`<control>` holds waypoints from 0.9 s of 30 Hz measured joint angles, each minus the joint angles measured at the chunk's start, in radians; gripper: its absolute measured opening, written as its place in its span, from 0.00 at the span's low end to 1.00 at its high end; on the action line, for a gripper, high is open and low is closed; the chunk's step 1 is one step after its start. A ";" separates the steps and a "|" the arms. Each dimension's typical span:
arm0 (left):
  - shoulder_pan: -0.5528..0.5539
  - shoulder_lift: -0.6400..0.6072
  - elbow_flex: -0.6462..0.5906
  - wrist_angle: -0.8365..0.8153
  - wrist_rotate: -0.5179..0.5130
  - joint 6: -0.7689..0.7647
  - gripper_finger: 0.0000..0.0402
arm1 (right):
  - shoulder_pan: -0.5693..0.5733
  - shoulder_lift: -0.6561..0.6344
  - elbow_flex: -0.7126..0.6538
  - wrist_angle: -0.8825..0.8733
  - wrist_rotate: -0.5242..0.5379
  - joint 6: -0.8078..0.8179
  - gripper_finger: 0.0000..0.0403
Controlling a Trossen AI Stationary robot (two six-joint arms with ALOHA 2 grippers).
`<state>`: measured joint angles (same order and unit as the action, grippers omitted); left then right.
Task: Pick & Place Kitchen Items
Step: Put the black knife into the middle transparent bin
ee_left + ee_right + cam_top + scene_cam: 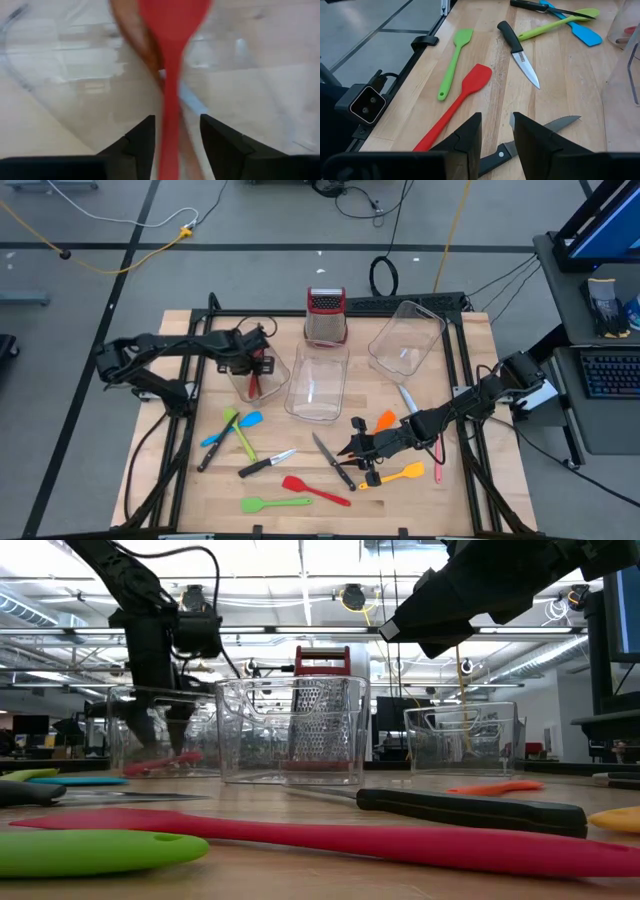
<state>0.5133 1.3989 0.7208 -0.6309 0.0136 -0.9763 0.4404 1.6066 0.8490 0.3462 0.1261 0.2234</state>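
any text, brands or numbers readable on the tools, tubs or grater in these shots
None can be read.
Box grater: no label shows.
Clear tubs: no markings show.
Knife blade: a small mark near the handle, too small to read.
Monitor beside the table: screen content too small to read.

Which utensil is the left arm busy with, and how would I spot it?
Find the steel box grater, then the clear tub nearest the left end effector. Inside stands a red spoon, between its parted fingers. It is the only red utensil in any tub.
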 joint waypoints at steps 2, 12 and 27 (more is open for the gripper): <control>0.007 -0.047 0.000 0.005 0.023 0.014 0.43 | 0.000 0.000 0.000 0.000 0.000 0.000 0.25; -0.004 -0.348 0.002 0.003 0.069 0.023 0.43 | 0.000 0.000 0.000 0.001 0.000 0.000 0.25; -0.374 -0.550 0.003 -0.001 -0.100 0.185 0.43 | 0.000 0.000 0.000 0.000 0.000 0.000 0.25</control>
<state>0.1395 0.8487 0.7238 -0.6319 -0.0866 -0.7914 0.4400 1.6066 0.8488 0.3460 0.1262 0.2235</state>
